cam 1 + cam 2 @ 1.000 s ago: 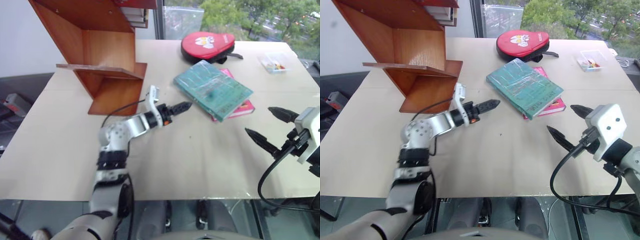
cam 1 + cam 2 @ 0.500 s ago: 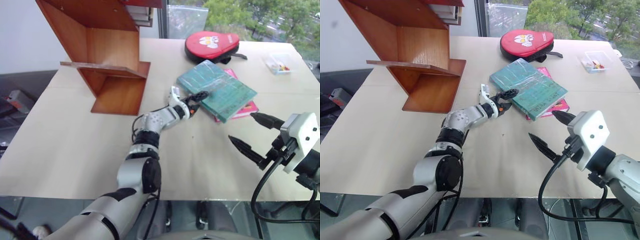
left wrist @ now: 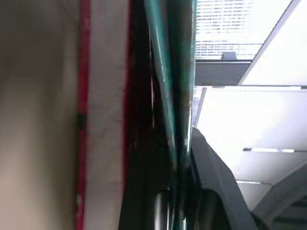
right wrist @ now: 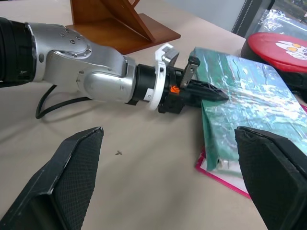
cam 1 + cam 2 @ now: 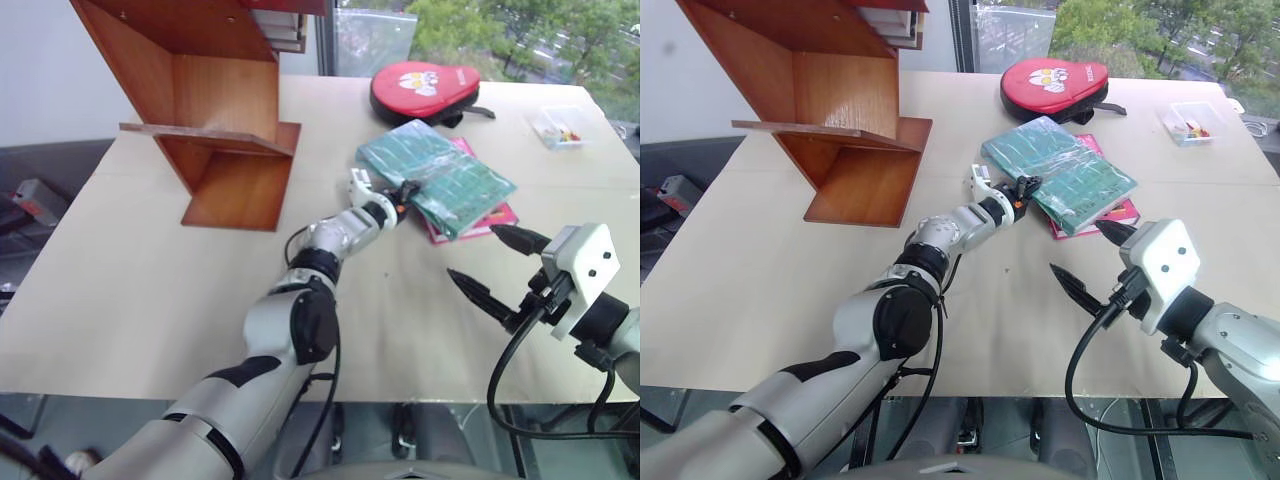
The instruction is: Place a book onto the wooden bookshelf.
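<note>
Teal-green and shiny, the book (image 5: 437, 177) lies flat on the pale worktop (image 5: 150, 280), on top of a smaller pink book (image 5: 478, 216). The left end effector (image 5: 1024, 189) is at the middle of the book's left long edge. Its two black fingers are squeezed together on the teal cover's edge: one sits on top, and in the left wrist view the green edge (image 3: 172, 96) runs between the fingers. So the step in hand looks like the grab, and the book is not lifted yet.

The right end effector (image 5: 488, 268) hangs over the bare worktop, its fingers wide apart with nothing between them. The book is just ahead of it, and the left end effector is ahead of it and off to its left.

The wooden bookshelf (image 5: 215, 110) stands far off to the left of the left end effector, at the back corner of the worktop. A red pouch (image 5: 423, 90) lies beyond the book, and a little clear box (image 5: 556, 128) sits further right.

Next, I think the left arm must lift the book off the pink one without dragging it along. The hold is only on one edge, so the big thin book may droop or slip. Then it must swing left to a shelf board.
</note>
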